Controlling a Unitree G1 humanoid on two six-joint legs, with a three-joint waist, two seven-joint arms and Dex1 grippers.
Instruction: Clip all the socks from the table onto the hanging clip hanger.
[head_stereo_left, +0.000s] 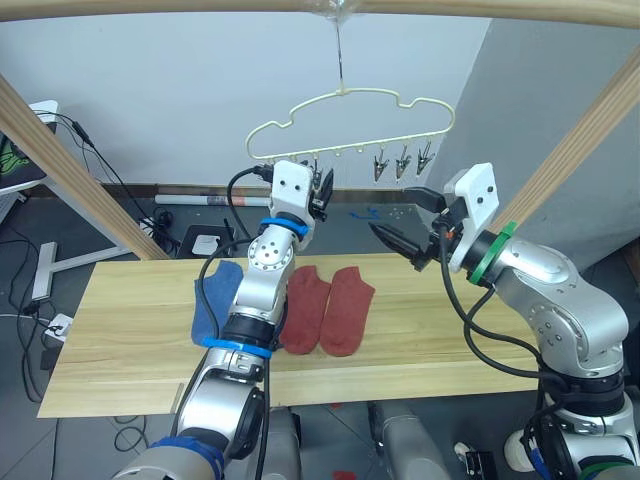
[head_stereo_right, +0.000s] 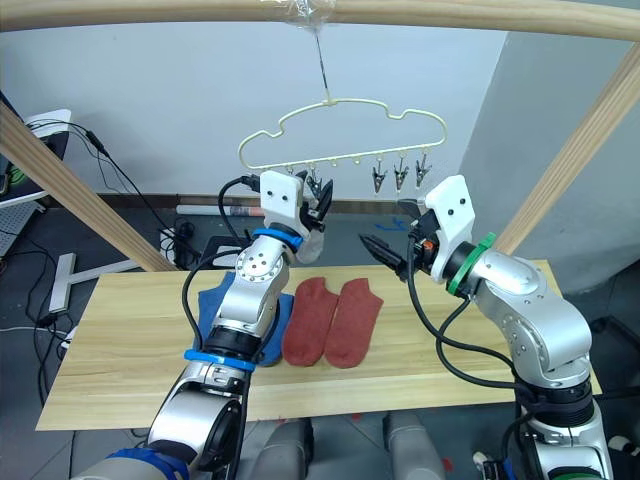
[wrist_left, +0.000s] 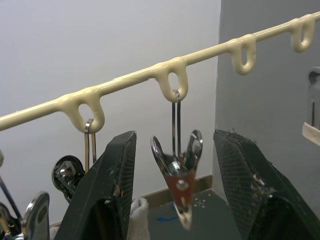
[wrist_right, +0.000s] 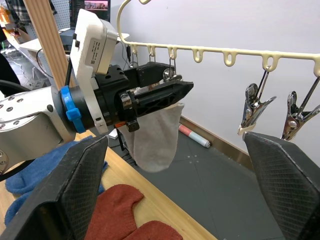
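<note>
Light wooden planks formed the table, which ran left to right beneath a round wooden pole frame, with a grey wall behind. From the top pole hung the clip hanger, a pale yellow wire outline with a row of loops along its lower bar. Three dark metal clips hung free towards its right end.

The left gripper was raised to the left part of the hanger's bar. Its two black fingers stood apart on either side of one metal clip hanging from a loop, without pressing it. A light grey sock hung just behind this gripper in the right wrist view; its attachment was hidden by the fingers.

The right gripper hovered to the right of the left one, below the hanger and above the table's far edge, pointing left. Its fingers were spread wide and held nothing.

On the table lay two rust red socks side by side near the middle. Two blue socks lay just left of them, partly covered by the left arm.
</note>
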